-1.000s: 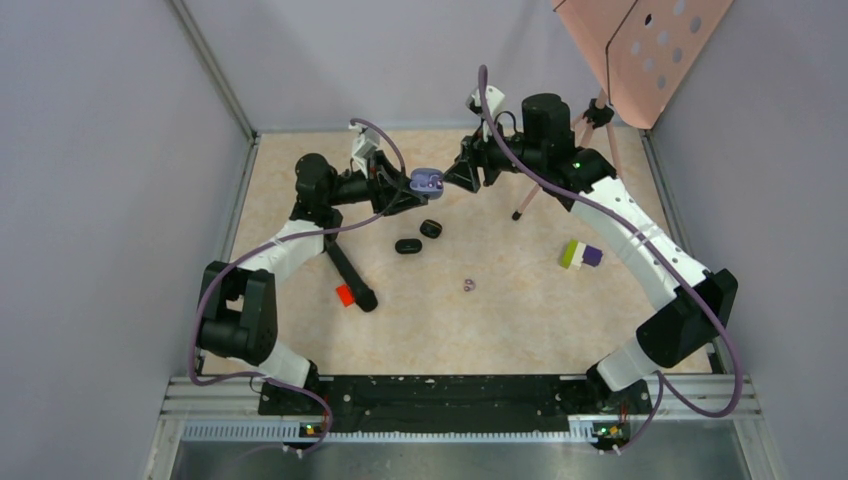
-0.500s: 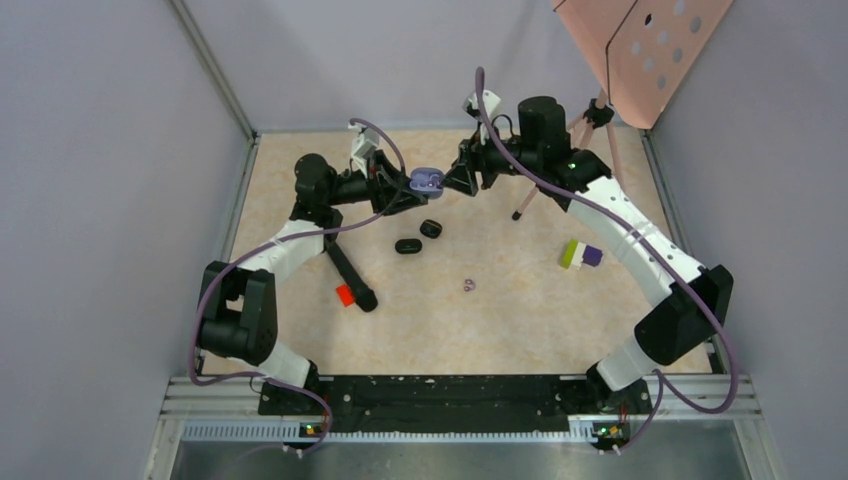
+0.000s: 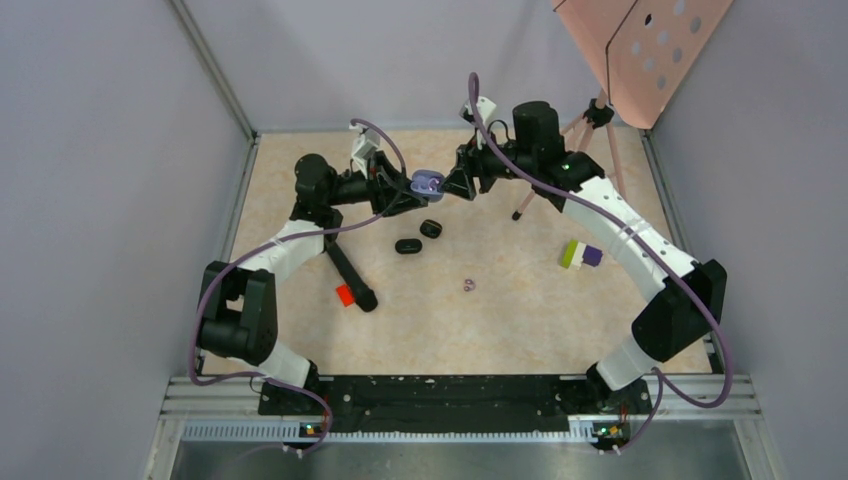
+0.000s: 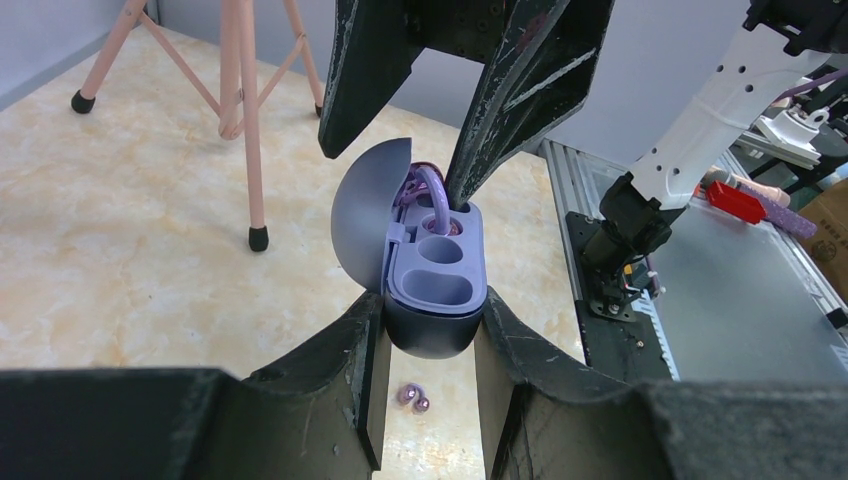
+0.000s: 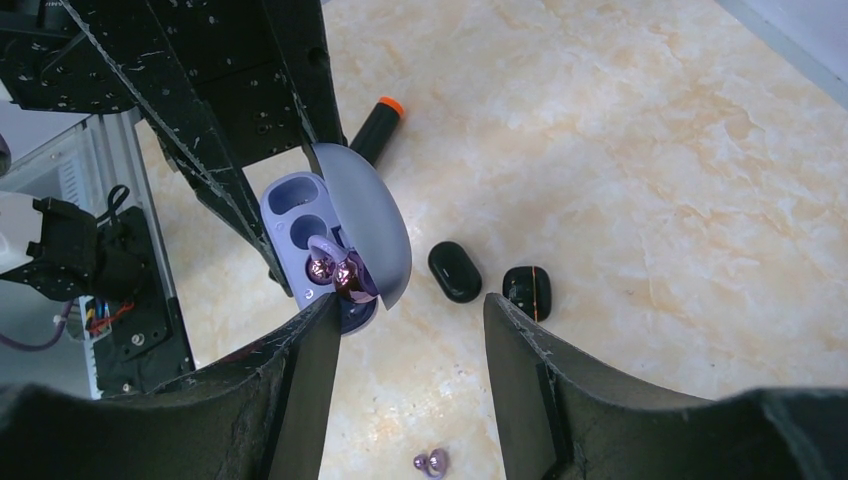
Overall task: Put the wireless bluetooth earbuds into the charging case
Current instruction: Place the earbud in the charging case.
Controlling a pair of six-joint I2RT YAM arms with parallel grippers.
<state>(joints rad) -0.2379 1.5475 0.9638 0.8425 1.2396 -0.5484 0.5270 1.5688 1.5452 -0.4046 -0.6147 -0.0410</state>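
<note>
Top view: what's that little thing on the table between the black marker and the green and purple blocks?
A tiny loose purple earbud, nothing else; the top view shows it.

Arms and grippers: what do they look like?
Matching pair: left arm and right arm have white links, black joint housings, a purple cable looping alongside each. The left gripper and right gripper carry black wedge-shaped fingers, scuffed with pale specks. Green light on the right arm.
</note>
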